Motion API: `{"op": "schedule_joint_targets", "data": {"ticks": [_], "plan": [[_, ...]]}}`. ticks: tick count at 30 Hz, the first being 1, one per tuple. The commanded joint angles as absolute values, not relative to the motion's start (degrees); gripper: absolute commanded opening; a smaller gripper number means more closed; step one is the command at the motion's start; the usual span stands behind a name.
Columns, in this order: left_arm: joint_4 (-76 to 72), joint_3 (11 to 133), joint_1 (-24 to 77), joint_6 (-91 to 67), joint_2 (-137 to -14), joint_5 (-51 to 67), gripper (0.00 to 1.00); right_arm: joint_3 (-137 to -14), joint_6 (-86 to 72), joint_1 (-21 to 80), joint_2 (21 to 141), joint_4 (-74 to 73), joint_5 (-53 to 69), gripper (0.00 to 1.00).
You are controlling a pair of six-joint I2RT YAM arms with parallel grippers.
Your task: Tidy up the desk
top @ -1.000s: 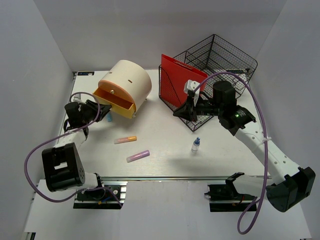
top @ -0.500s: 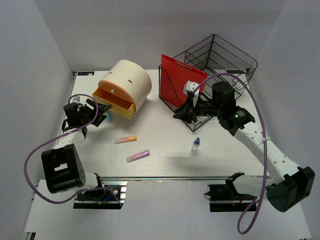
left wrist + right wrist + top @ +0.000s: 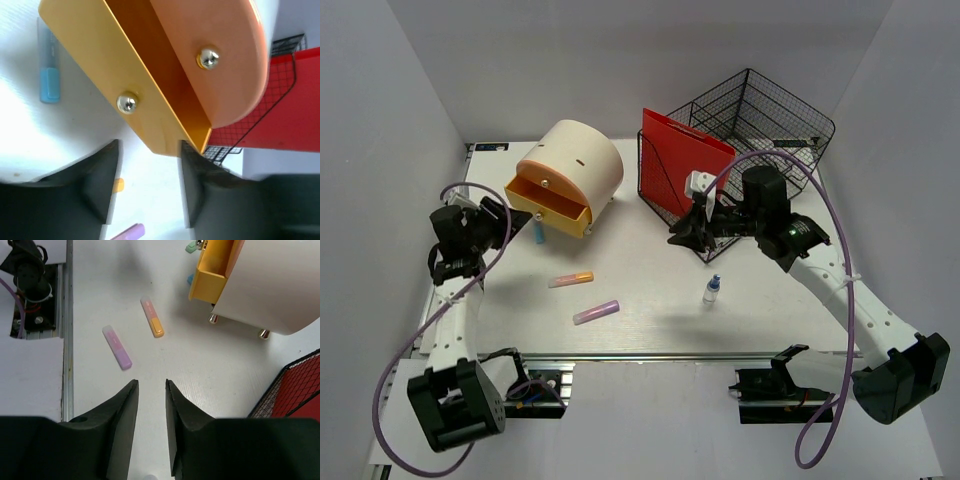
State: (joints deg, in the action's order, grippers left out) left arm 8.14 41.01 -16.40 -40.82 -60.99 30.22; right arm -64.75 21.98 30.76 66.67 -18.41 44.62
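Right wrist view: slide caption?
Open right gripper over white desk, facing orange marker, purple marker and open yellow drawer.

- Bright, even overhead light washes the flat white desk (image 3: 650,300); shadows under objects fall soft and faint.
- Left wrist view: yellow-orange plastic drawer (image 3: 150,95) looms close, slightly blurred; desk nearly blown out.
- Right wrist view: black foreground fingers (image 3: 117,440) read dark, detail-less.

From my right wrist the small bottle (image 3: 148,477) is cut by the bottom edge — only its top shows. The orange marker (image 3: 119,185) is almost fully hidden behind a finger of my left gripper (image 3: 149,147).
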Motion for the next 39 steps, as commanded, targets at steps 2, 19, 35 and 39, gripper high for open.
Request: {"op": "schedule_joint_targets", "data": {"ticks": [2, 19, 35, 39], "plan": [[17.21, 41.58, -16.79, -36.83, -54.07, 28.04, 0.47, -66.27, 24.52, 30.85, 65.48, -21.97, 46.23, 0.28], [26.89, 37.09, -15.56, -33.93, -37.45, 33.05, 0.74, -66.19, 29.36, 30.59, 57.31, -39.02, 36.21, 0.67], [28.57, 35.25, -15.56, -31.29, -35.42, 34.36, 0.76, -57.75, 30.15, 30.41, 50.10, -39.82, 31.11, 0.60], [29.44, 35.15, -15.56, -28.92, -36.64, 33.66, 0.74, -57.30, 29.88, 30.50, 49.48, -39.29, 30.94, 0.59]]}}
